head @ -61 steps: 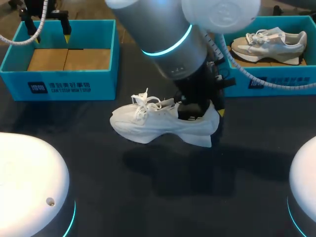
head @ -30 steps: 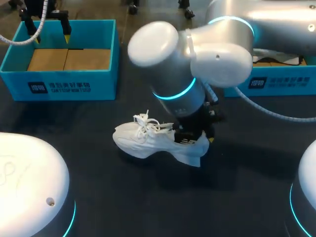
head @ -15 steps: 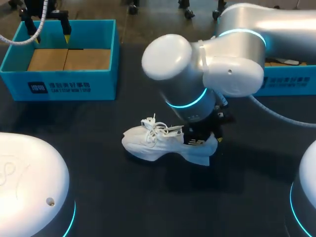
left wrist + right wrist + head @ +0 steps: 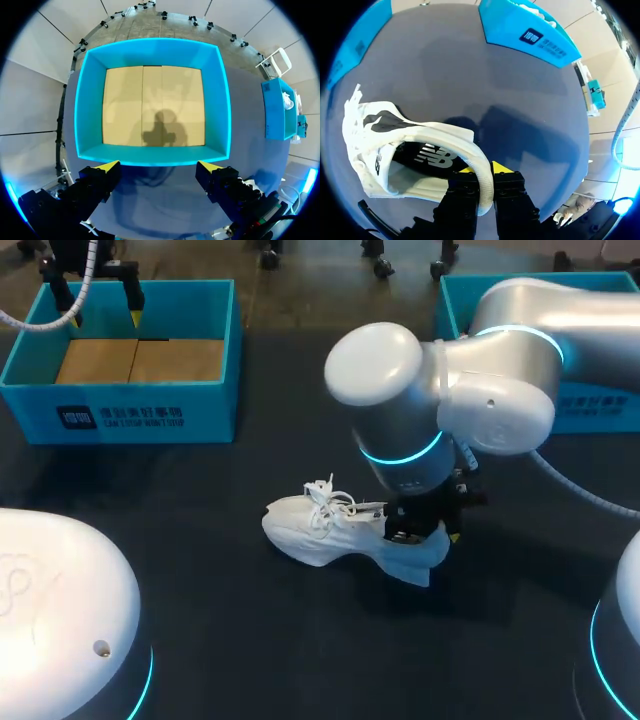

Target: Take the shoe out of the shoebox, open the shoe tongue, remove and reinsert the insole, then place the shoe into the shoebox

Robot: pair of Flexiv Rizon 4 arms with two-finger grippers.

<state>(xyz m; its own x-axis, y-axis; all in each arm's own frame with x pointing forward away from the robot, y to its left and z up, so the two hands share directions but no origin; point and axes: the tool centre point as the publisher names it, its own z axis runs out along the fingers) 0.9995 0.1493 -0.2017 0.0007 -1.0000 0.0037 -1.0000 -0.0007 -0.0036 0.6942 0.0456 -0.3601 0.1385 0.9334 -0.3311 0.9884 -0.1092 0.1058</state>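
While right gripper (image 4: 480, 171) pinches heel collar of shoe (image 4: 320, 530), shoe sits low over table (image 4: 250, 640) middle, outside both boxes. Left gripper (image 4: 157, 167) spread, empty, above left shoebox (image 4: 150, 156). Likely step: take-out done. Next: right gripper lets go of shoe.

the head camera looks down from high behind on the whole table (image 4: 250, 640). the left wrist camera faces straight down into the left box (image 4: 140, 415) from above; the right wrist camera sits tight against the shoe (image 4: 330, 535), facing down at it and the table. the head view shares all three.
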